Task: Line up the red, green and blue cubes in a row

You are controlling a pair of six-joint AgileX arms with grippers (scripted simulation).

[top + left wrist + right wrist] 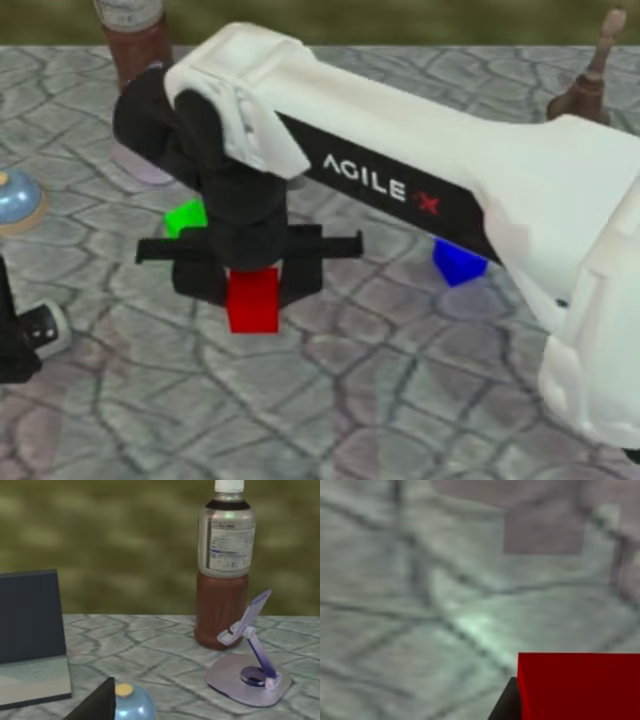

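Right gripper (252, 290) reaching from the right across the worktop (400, 400), jaws clenched on the red cube (252, 300); red cube (577, 685) seen tight against a dark finger in right wrist view, so probably carried, not resting. Whether touching the surface or lifted a bit: cannot tell. Green cube (184, 216) just behind & left of the gripper, partly hidden by the wrist. Blue cube (458, 262) well apart to the right, half under the white arm. Red held between the other two, slightly nearer the camera side, prob. because the middle slot of the row is meant for it. Left gripper (25, 345) parked at left edge, jaws not readable. Bottle (225, 565), phone stand (249, 675), bell (131, 705) & laptop (31, 635) at far left, not involved.
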